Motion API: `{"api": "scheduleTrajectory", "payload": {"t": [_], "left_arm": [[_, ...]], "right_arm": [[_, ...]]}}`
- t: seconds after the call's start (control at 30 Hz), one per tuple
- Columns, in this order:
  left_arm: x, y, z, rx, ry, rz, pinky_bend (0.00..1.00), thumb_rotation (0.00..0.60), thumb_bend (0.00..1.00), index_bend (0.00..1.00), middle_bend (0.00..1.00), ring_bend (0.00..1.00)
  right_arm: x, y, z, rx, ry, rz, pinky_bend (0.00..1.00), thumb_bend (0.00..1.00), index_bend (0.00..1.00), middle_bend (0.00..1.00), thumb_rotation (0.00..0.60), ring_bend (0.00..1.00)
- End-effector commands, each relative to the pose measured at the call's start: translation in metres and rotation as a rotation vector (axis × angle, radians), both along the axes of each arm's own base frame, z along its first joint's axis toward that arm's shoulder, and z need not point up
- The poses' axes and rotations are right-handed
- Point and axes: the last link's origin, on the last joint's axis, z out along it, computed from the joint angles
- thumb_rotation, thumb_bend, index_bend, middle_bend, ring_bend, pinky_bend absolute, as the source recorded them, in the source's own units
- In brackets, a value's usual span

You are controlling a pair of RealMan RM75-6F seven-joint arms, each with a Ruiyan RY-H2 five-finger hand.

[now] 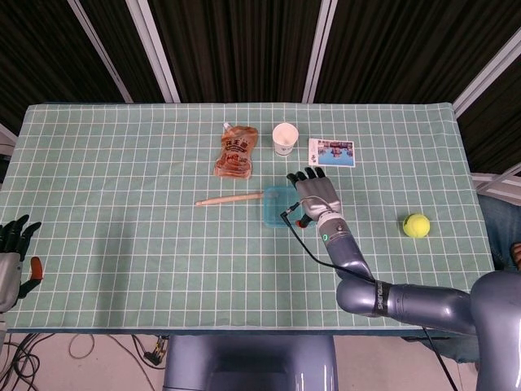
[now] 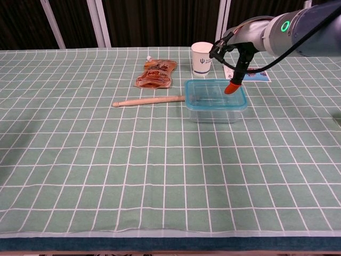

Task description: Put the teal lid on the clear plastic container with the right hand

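Green gridded cloth (image 1: pixel 122 179) is spread over the whole table, and dark slatted panels are seen behind its far edge. Wide open cloth is left along the near edge and on the left half, where the left hand (image 1: pixel 12 244) is held just off the near-left corner with its dark fingers spread and nothing in them. At mid-table the clear plastic container (image 2: pixel 216 109) is set with the teal lid (image 2: pixel 213 95) lying on its rim; nothing can be made out inside it. The right hand (image 1: pixel 316 195) is held above the container's right side, fingers spread and empty, an orange-tipped finger (image 2: pixel 232 88) pointing down close over the lid's far right edge. A wooden stick (image 1: pixel 229 198) is laid touching the container's left side. Farther back, a brown pouch (image 1: pixel 236 151), a white paper cup (image 1: pixel 285 138) and a picture card (image 1: pixel 332 152) are lined up. A tennis ball (image 1: pixel 416 225) is placed well apart near the right edge.
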Motion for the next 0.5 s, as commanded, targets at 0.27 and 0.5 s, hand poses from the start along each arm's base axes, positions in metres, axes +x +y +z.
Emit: {"api": "scheduleTrajectory", "payload": {"t": [0.27,0.5], "left_arm": [[0.003,-0.001,-0.001,-0.008,-0.001,-0.017,0.0,0.6,0.66,0.11,0.0,0.0],[0.004,-0.002,-0.002,-0.01,-0.008,-0.025,0.0,0.6,0.66,0.11,0.0,0.0]], "right_arm": [[-0.024,0.035,0.021,-0.045,-0.088,0.043,0.0,0.46,0.48,0.21,0.6,0.03],[-0.028,0.045,0.024,-0.073,-0.139,0.055,0.0,0.48,0.57,0.26,0.6,0.06]]}}
